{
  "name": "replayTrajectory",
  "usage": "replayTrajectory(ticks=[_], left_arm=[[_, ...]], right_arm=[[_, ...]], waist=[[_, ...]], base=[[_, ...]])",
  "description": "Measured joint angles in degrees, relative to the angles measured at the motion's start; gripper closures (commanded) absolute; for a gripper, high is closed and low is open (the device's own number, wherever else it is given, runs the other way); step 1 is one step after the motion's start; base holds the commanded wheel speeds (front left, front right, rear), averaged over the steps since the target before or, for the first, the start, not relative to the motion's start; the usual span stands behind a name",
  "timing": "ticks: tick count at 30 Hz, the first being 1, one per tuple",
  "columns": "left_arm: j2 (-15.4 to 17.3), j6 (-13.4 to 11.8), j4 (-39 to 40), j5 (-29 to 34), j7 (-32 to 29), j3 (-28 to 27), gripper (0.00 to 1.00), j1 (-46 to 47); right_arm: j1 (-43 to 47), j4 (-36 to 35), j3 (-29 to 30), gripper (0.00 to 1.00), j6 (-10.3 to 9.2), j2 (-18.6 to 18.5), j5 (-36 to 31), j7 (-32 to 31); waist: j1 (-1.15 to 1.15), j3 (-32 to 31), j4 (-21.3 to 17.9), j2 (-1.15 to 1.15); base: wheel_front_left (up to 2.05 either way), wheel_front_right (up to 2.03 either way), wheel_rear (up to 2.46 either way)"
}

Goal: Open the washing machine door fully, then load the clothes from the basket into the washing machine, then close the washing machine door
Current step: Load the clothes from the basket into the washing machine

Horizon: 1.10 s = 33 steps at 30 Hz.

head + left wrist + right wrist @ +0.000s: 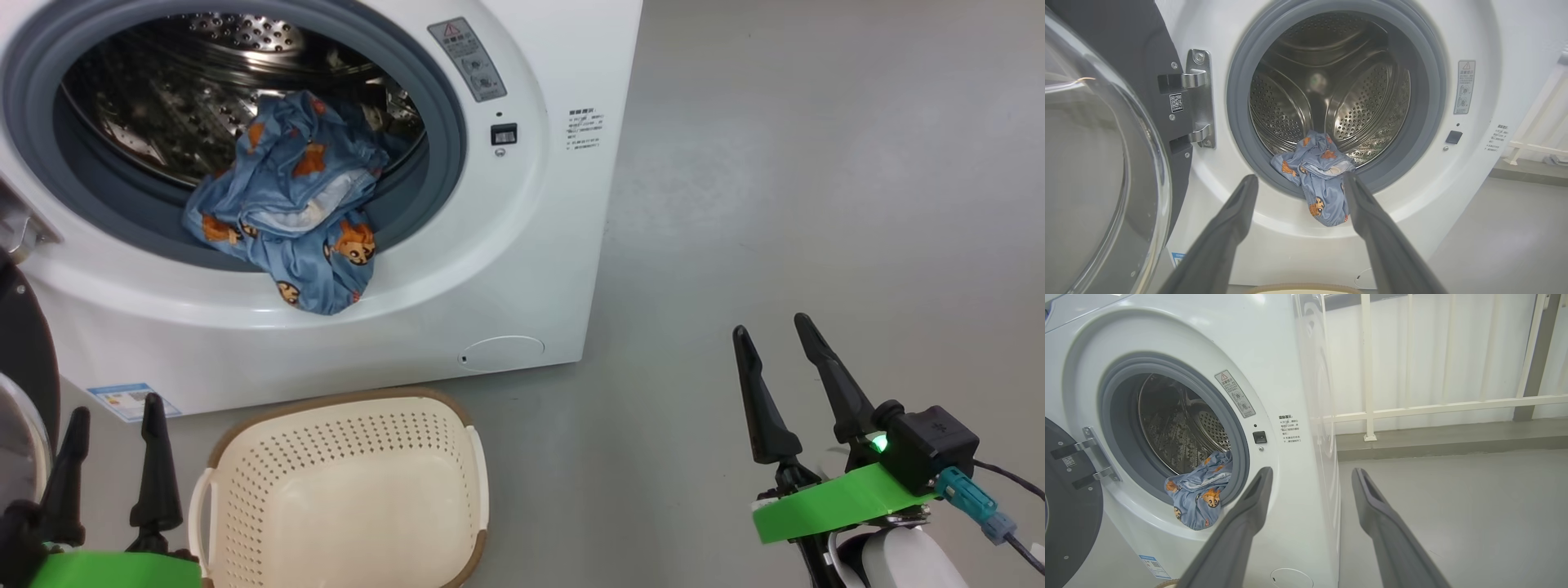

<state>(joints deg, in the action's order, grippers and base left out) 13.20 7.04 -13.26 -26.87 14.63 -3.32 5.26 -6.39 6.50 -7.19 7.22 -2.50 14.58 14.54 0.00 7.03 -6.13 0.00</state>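
The white washing machine (522, 245) stands with its door (1098, 171) swung wide to the left, glass bowl facing me. Blue printed clothes (294, 212) lie in the drum mouth and hang over the grey gasket (445, 139) onto the white front; they also show as clothes (1323, 179) and clothes (1198, 496). The cream basket (343, 498) sits on the floor before the machine, with nothing in it. My left gripper (114, 416) is open beside the basket's left side. My right gripper (771, 331) is open over bare floor to the right.
A small round white flap (502, 353) sits low on the machine front. Grey floor (816, 204) stretches to the right. A white railing (1437, 404) and a low kerb run behind the machine. The door hinge (1200, 98) is on the left.
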Motion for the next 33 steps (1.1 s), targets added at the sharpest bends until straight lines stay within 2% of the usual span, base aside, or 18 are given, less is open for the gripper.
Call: replayTrajectory(ticks=[22,28,33], left_arm=[[-0.13,0.08,0.16,1.47,0.00,0.33,0.00,0.01],[0.66,0.10,-0.11,1.63,0.00,3.69,0.00,0.07],[3.33,0.16,-1.97,0.01,-0.62,8.27,0.00,1.37]], right_arm=[[-0.03,0.60,-0.16,0.00,0.00,0.00,-0.05,0.00],[-0.05,0.14,-0.14,0.00,0.00,0.00,-0.04,0.00],[-0.08,-0.47,-0.29,0.00,0.00,0.00,-0.02,0.00]], waist=[[0.00,0.27,-0.08,0.00],[0.00,1.02,-0.23,0.00],[0.00,2.19,-0.59,0.00]], base=[[0.00,0.00,0.00],[0.00,0.00,0.00],[0.00,0.00,0.00]])
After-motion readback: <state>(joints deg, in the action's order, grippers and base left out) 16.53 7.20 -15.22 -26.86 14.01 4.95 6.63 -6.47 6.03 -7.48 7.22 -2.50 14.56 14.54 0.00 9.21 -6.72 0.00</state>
